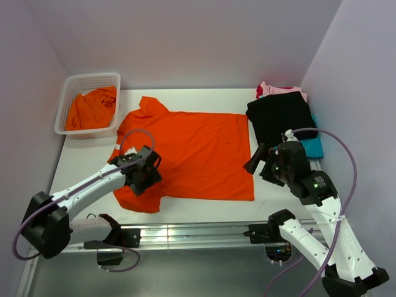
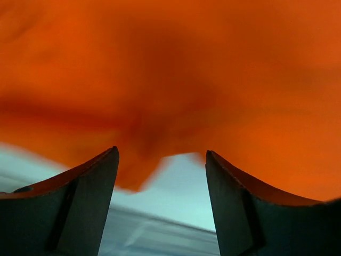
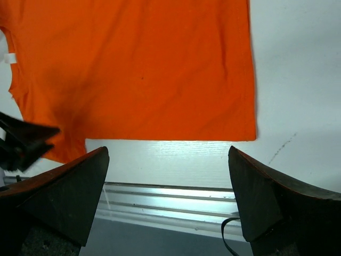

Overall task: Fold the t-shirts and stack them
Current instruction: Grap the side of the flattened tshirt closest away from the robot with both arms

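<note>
Orange t-shirt [image 1: 198, 148] lies spread flat on the table [image 1: 86, 161]. My left gripper [image 1: 147, 173] sits over its near left sleeve, jaws apart above the fabric edge. My right gripper [image 1: 260, 162] hovers wide open beside its right hem.

Shirt [image 1: 198, 148] between basket [image 1: 67, 105] and shirt stack [image 1: 281, 114]

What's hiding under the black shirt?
Under the black shirt, a pink shirt peeks out at the far edge and a teal shirt at the right. Their covered parts, and anything else beneath, cannot be seen.
</note>
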